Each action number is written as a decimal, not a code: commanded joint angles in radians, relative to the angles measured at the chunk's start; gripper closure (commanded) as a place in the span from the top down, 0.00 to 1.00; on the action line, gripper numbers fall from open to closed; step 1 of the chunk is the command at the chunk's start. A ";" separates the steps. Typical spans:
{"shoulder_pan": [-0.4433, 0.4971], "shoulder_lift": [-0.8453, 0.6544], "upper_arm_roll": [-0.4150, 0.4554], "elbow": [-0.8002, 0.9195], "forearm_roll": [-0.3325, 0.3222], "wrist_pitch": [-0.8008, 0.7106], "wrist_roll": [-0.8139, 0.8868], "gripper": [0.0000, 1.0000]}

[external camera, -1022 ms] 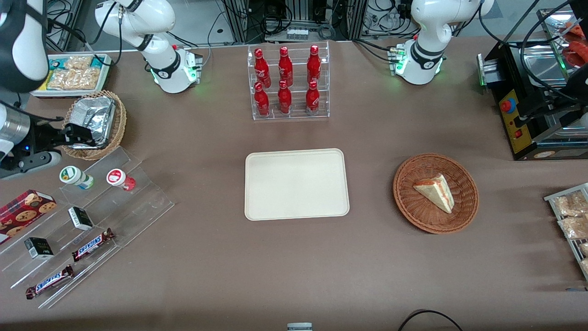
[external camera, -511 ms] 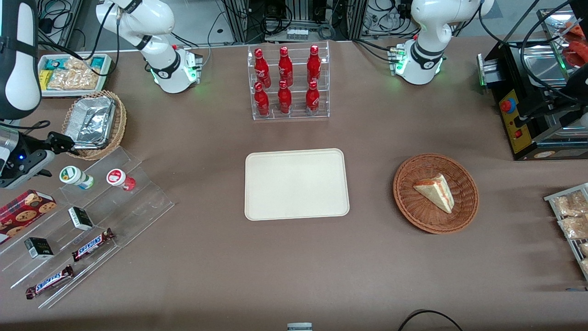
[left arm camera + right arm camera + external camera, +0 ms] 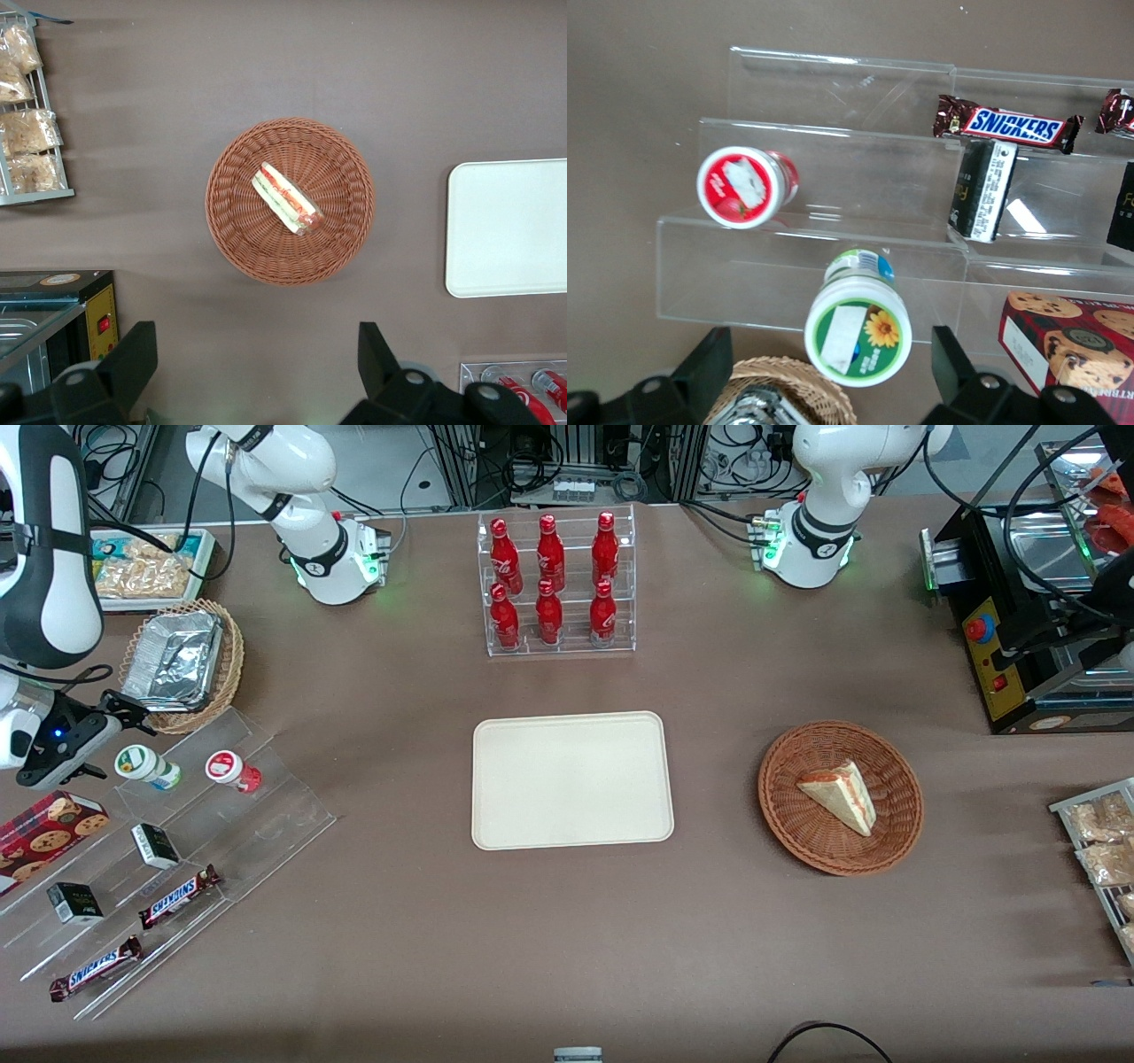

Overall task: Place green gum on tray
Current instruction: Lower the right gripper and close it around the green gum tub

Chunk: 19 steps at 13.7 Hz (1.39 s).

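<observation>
The green gum [image 3: 146,766] is a small white bottle with a green lid, standing on the top step of a clear acrylic shelf [image 3: 266,815] toward the working arm's end of the table. The right wrist view looks down on the green gum [image 3: 858,336] and its sunflower lid. My gripper [image 3: 106,735] hovers above it, open, and the lid shows between the gripper's [image 3: 830,343] two spread fingers without touching either. The cream tray [image 3: 571,779] lies bare at mid-table, well apart from the gum; the left wrist view shows one end of the tray [image 3: 509,226].
A red-lidded bottle [image 3: 232,771] stands beside the gum on the next step down. A wicker basket with a foil container [image 3: 182,660] sits close by. Snickers bars [image 3: 177,896] and dark boxes fill the lower steps, and a cookie box [image 3: 49,828] stands on the top one. A cola rack [image 3: 554,584] and a sandwich basket [image 3: 840,797] lie farther off.
My gripper has moved off the foil basket, nearer to the front camera, and now hangs over the green gum. Nothing else has moved.
</observation>
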 commanded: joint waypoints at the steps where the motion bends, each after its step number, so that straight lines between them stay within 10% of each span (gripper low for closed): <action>1: -0.010 -0.013 0.005 -0.061 -0.016 0.082 -0.016 1.00; 6: -0.024 -0.010 0.005 -0.130 -0.016 0.180 -0.026 0.98; 7: -0.024 -0.010 0.005 -0.135 -0.016 0.188 -0.039 0.85; 9: -0.024 -0.009 0.005 -0.132 -0.017 0.187 -0.054 0.14; 10: -0.023 -0.009 0.005 -0.129 -0.019 0.180 -0.056 0.00; 19: 0.057 -0.009 0.014 0.020 -0.011 -0.008 0.067 0.00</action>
